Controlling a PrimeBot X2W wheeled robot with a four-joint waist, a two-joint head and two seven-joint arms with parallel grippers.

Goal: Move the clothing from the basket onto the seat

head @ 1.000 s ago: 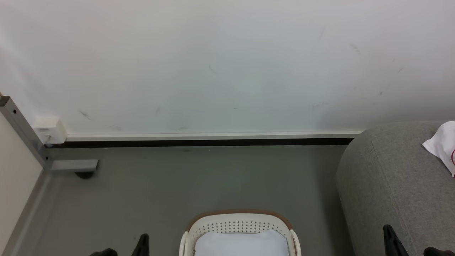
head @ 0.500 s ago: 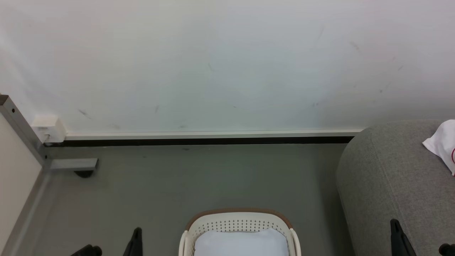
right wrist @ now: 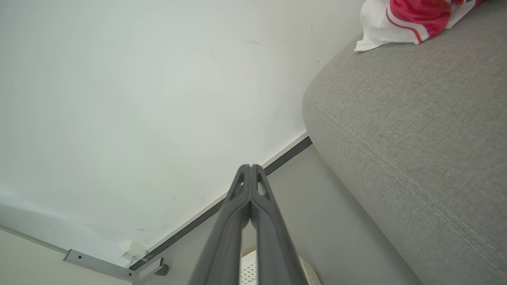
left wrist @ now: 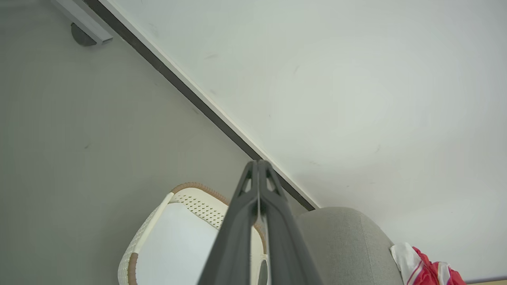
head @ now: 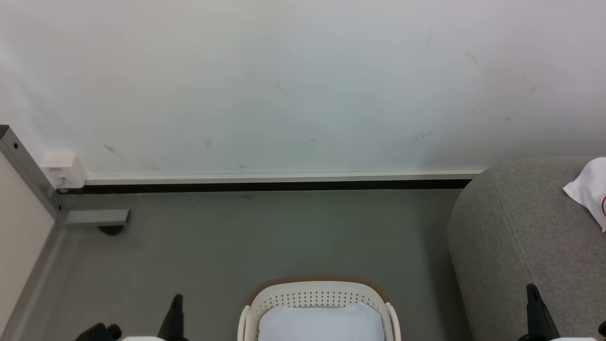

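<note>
Both closed and empty, left end effector [left wrist: 258,163] and right end effector [right wrist: 250,166] flank the basket [head: 315,280], pointing forward.

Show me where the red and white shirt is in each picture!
Head view: the clothing is at the right edge, about halfway down, looking mostly white, lying on the seat.
Left wrist view: the clothing is in the bottom right corner, red and white.
Right wrist view: the clothing is in the top right corner.
Shared landmark: the grey seat under it, next to the dark skirting strip.
</note>
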